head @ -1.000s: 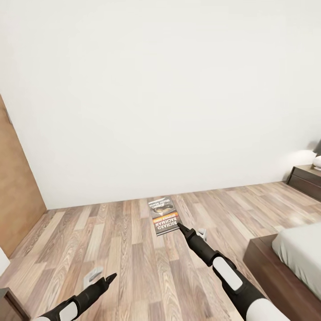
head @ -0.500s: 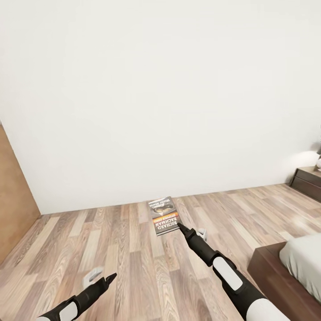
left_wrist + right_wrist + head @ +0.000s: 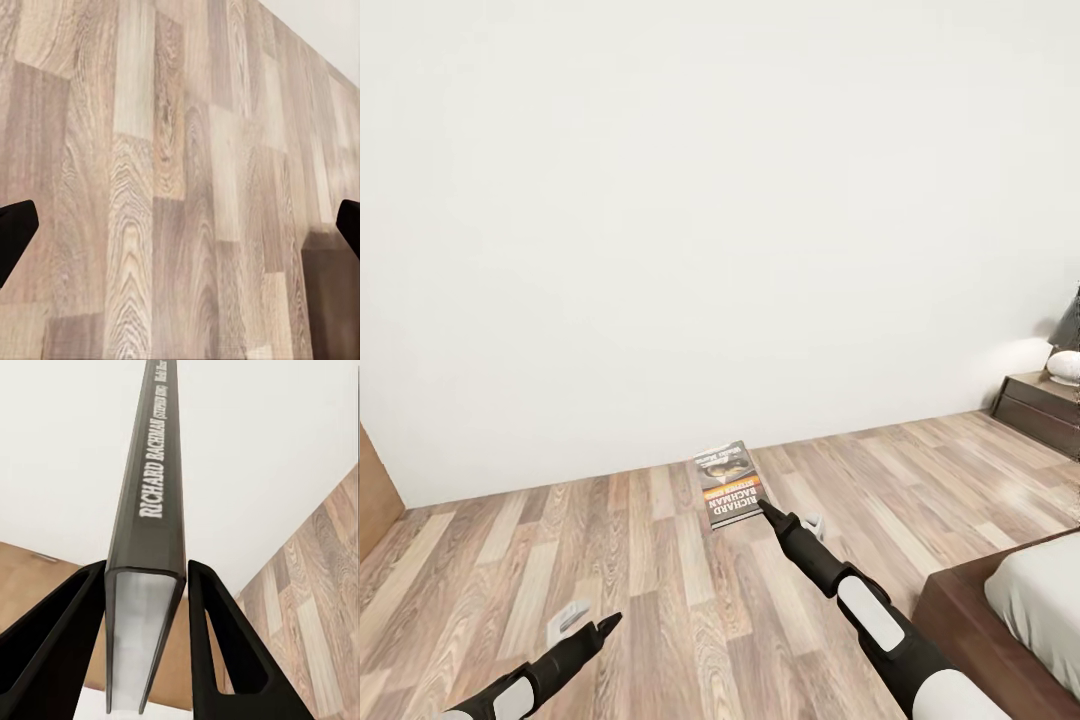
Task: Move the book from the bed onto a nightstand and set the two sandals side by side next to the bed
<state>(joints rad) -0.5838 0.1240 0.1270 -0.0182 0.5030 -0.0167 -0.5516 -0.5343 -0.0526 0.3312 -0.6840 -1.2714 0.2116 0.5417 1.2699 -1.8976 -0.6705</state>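
The right claw clamps the thick dark hardcover book, the left claw gapes empty over wood-plank floor, and the bed is cropped.

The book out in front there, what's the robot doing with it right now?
The right end effector is shut on the book, holding it out in the air over the wood floor, with a finger on each cover. The left end effector is open and holds nothing. The bed is at the robot's right, and a nightstand with a lamp stands against the wall beyond it. The book is not yet on the nightstand.
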